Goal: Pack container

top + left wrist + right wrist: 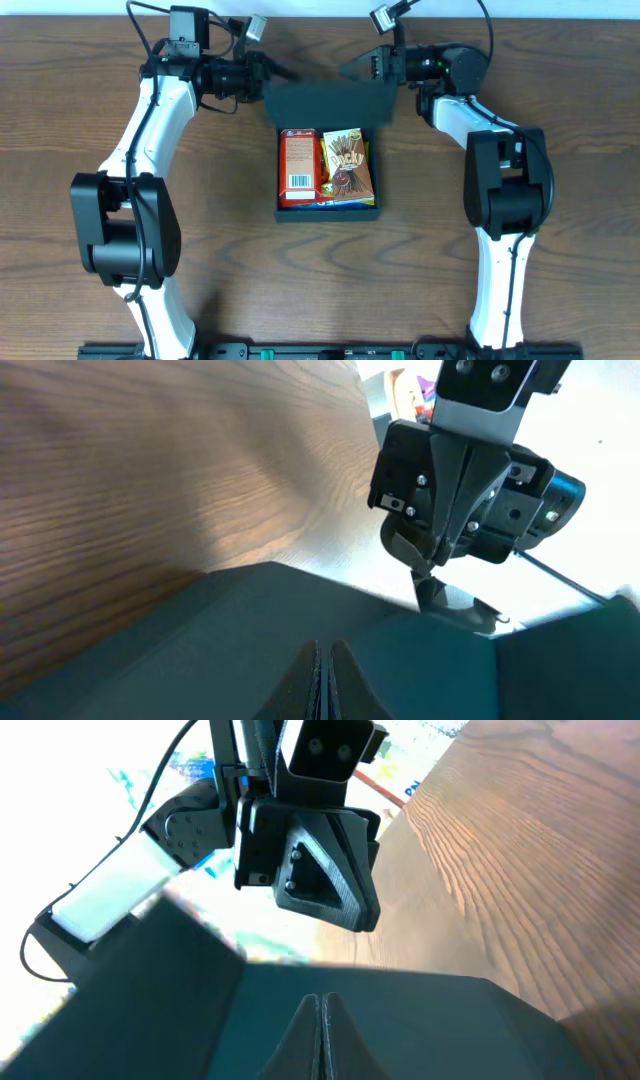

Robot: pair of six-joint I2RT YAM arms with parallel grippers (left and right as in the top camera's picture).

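Two grippers held one lid [330, 103]. My left gripper [268, 78] pinched its left corner, fingers pressed together on the card. The box [328, 212] sat open mid-table [230, 240], an orange carton [298, 165] and a Pocky pack [349, 165] side by side inside. My right gripper [378, 68] pinched the right corner the same way.

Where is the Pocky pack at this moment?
In the overhead view, the Pocky pack lies inside the open container, in its right half, with the orange-red carton beside it on the left.
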